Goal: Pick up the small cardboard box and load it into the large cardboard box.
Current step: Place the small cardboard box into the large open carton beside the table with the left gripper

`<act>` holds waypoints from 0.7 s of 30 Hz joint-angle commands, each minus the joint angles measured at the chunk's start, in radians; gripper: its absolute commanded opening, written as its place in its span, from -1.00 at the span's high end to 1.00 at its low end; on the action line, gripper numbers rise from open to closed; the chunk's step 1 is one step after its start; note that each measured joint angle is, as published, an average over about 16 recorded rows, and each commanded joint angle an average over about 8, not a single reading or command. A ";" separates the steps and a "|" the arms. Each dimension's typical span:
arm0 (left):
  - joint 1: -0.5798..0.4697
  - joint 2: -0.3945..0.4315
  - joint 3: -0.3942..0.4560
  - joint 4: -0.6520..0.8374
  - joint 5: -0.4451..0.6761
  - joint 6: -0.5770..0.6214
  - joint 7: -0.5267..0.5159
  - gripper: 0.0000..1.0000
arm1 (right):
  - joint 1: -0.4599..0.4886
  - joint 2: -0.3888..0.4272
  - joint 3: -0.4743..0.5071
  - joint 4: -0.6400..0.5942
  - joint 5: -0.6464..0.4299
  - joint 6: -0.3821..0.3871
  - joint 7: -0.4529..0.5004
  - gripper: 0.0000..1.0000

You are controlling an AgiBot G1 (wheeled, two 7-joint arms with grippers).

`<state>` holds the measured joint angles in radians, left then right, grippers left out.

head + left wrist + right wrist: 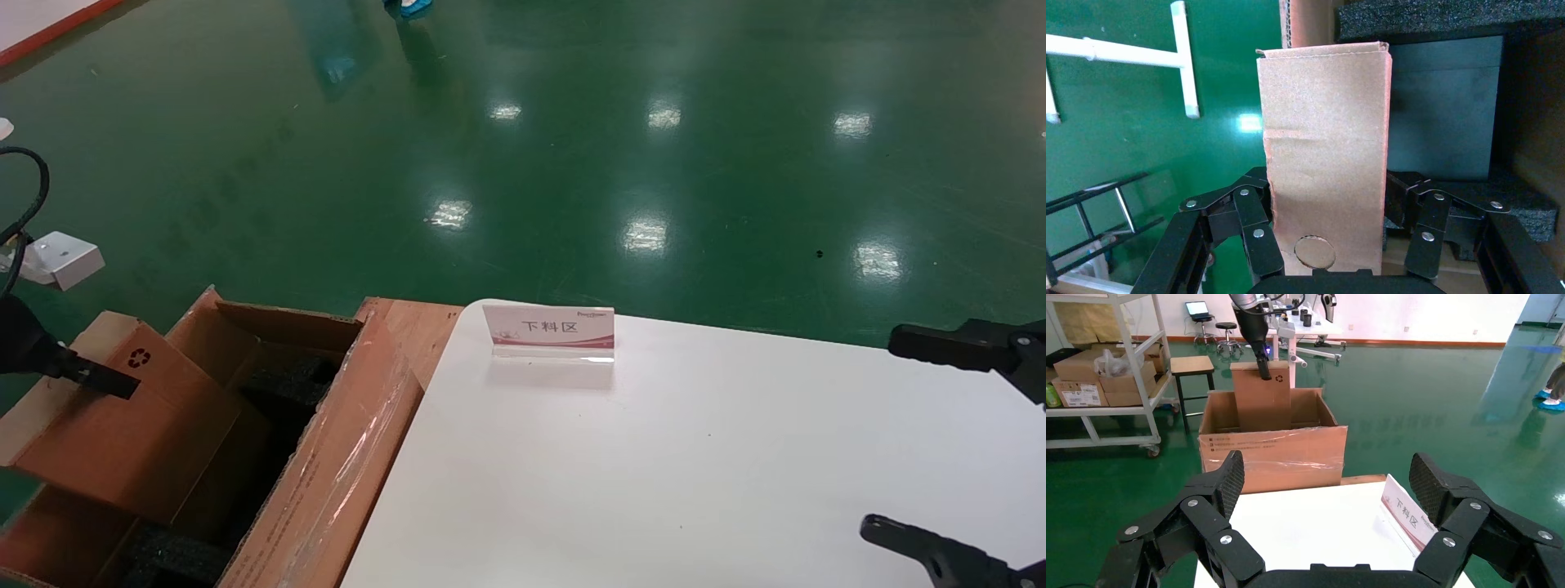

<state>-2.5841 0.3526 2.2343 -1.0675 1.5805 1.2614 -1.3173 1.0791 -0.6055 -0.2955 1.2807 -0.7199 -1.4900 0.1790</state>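
At lower left of the head view, the left tool [114, 382] is clamped on the small cardboard box [122, 425], held half inside the large cardboard box [343, 465]. At right, over the white counter [695, 457], the right tool [1327, 490] hangs spread wide, holding nothing.

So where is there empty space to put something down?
The white table is bare from the little sign across to the right gripper, which hangs open over its right edge. The large cardboard box is crowded: the left gripper holds the small cardboard box in its opening, above black foam.
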 commanded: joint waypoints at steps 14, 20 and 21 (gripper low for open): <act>0.101 0.098 0.029 0.075 -0.010 -0.011 -0.030 1.00 | 0.000 0.000 -0.001 0.000 0.001 0.000 0.000 -1.00; 0.140 0.142 0.039 0.098 0.001 -0.025 -0.064 1.00 | 0.000 0.000 -0.001 0.000 0.001 0.001 -0.001 -1.00; 0.147 0.151 0.040 0.102 0.003 -0.028 -0.070 1.00 | 0.000 0.000 -0.001 0.000 0.001 0.001 -0.001 -1.00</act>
<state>-2.4347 0.5039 2.2738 -0.9637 1.5818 1.2325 -1.3869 1.0793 -0.6050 -0.2967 1.2806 -0.7191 -1.4895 0.1784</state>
